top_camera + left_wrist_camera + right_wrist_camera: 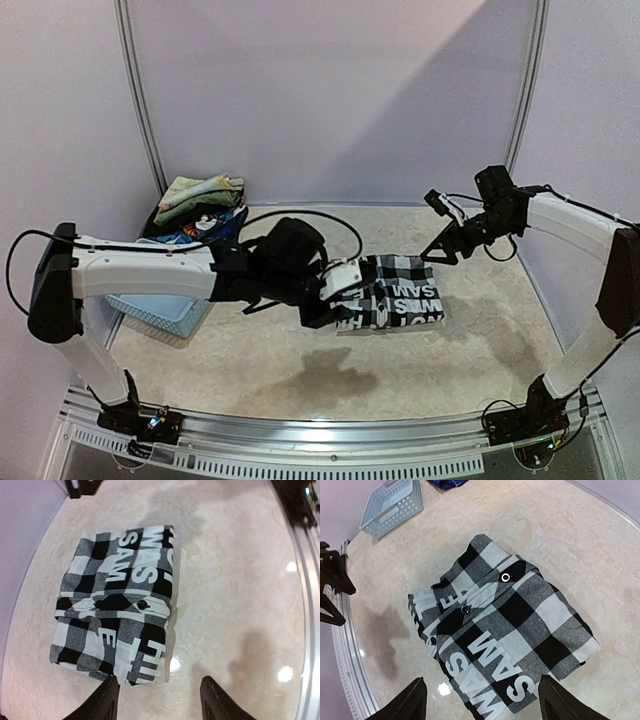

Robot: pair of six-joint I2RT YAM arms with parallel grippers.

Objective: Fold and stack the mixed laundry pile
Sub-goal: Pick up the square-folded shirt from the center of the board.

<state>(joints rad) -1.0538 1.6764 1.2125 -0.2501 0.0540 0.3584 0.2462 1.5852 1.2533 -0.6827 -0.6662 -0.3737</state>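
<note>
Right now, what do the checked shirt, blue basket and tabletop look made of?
Checked shirt: soft woven cloth, probably cotton flannel; matte, creased folds, buttons, printed white letters.
Basket: light blue rigid plastic, moulded rows of holes.
Tabletop: glossy marble-look sheet, perhaps laminate or vinyl; bright lamp reflections.

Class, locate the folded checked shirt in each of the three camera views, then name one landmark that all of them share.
Top external: checked shirt lies near the picture's centre, slightly right.
Left wrist: left of centre, running top to bottom.
Right wrist: centre, filling much of the picture.
Shared landmark: white SAM lettering on the shirt.
</note>
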